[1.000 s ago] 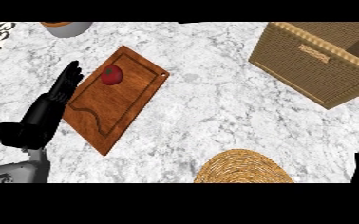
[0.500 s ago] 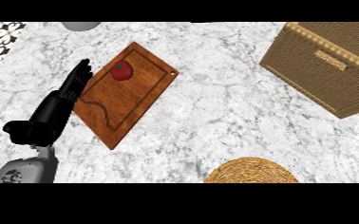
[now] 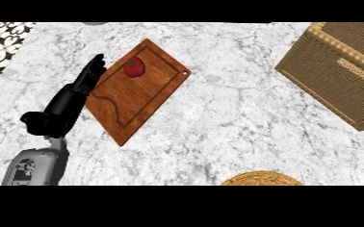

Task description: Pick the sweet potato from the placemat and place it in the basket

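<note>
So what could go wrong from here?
Only the left hand shows, fingers straight, beside the wooden board; it could nudge the board. The red item on the board looks round, so it might roll away if bumped. The basket sits far across the counter, so carrying anything there is a long trip.

Bench (image 3: 235,120) reads as polished white-grey marble, veined. The board (image 3: 138,94) is reddish wood, grain showing, smooth with a slight sheen. At three o'clock, the basket (image 3: 328,67) looks coarse tan weave. At six o'clock, a mat (image 3: 262,178) of golden straw, ribbed. Left hand (image 3: 68,103): matt black.
</note>
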### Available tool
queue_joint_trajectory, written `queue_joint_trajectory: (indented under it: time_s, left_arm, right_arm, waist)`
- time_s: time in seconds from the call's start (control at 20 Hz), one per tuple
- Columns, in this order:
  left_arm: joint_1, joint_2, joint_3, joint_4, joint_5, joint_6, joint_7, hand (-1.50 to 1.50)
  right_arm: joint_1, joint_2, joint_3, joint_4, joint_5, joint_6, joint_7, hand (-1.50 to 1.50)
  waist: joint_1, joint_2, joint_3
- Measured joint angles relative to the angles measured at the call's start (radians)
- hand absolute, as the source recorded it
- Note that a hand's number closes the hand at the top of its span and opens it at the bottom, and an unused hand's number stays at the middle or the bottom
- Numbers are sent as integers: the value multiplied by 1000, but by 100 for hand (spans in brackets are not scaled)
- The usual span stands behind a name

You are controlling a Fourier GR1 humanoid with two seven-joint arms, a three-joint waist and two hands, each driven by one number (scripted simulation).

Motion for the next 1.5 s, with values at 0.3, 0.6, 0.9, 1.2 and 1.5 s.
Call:
queue_joint_trajectory:
  time_s: [0.3, 0.6, 0.9, 1.2, 1.5]
  left_arm:
    - [-14, -16, -17, 5, -9, -1, 1, 0]
    - [-23, -28, -32, 6, -21, 1, 2, 0]
    - [-13, -23, -25, -13, -13, -8, 8, 0]
    - [-18, -33, -29, -12, -18, -2, 14, 0]
    - [-28, -28, -23, -8, -16, -7, 20, 0]
  right_arm:
    - [-236, 54, 83, 139, 15, 26, 114, 150]
    - [-430, 140, 174, 284, 156, 30, 124, 150]
    - [-563, 223, 221, 436, 284, -5, 70, 150]
    - [-663, 327, 249, 566, 387, -101, -29, 150]
    - [-766, 392, 230, 724, 402, -113, -40, -150]
  waist:
    - [26, 4, 0]
    - [39, 7, 1]
    - [40, 8, 2]
    - [39, 11, 3]
    - [41, 14, 4]
